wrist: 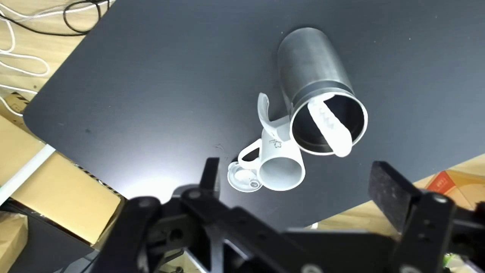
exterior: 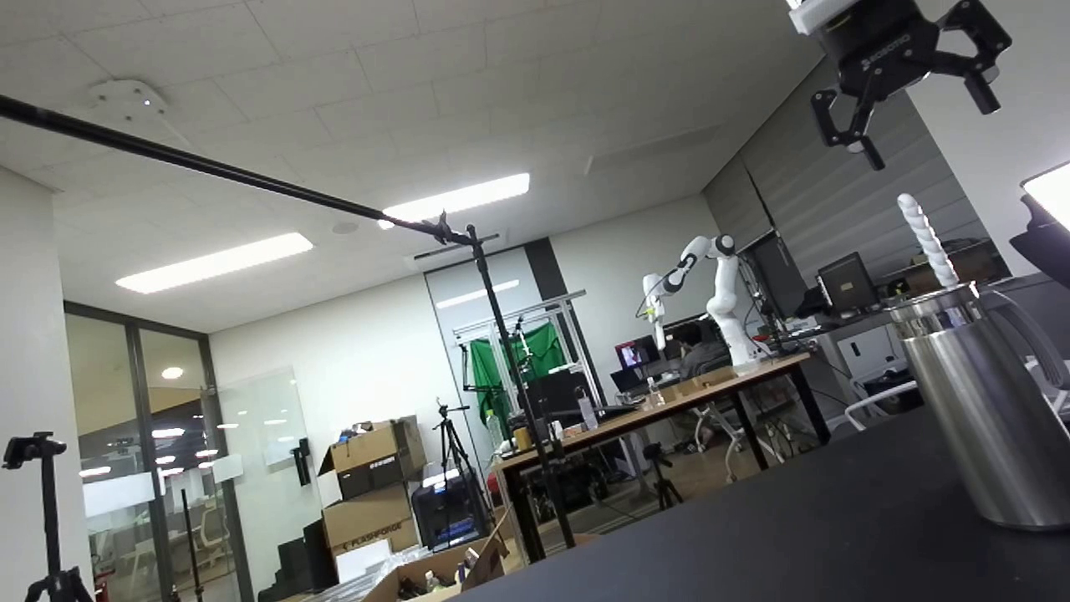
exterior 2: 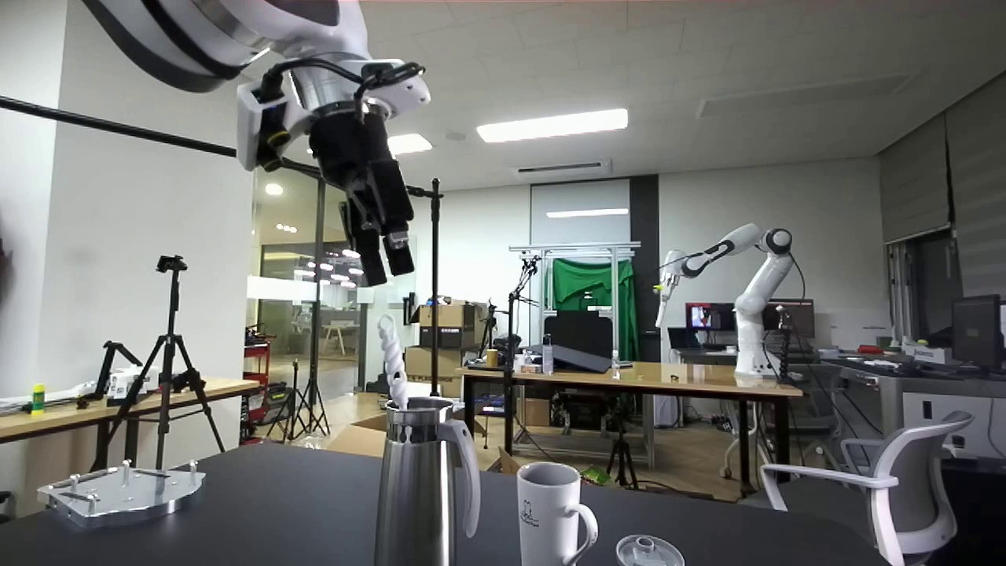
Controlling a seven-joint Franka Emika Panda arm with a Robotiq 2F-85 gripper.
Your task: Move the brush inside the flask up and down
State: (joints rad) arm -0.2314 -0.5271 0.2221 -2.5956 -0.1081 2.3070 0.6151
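Note:
The flask is a tall silver metal cylinder with a grey handle. It stands upright on the black table in both exterior views and in the wrist view. The brush's white, twisted handle sticks up out of the flask's mouth, tilted and leaning on the rim; it also shows in an exterior view and in the wrist view. Its lower end is hidden in the flask. My gripper is open and empty, above the brush and apart from it; its fingers also show in the wrist view.
A white mug with a handle stands beside the flask. A clear lid lies by the mug. A silver metal plate with posts lies at the table's edge. The black table has a rounded corner.

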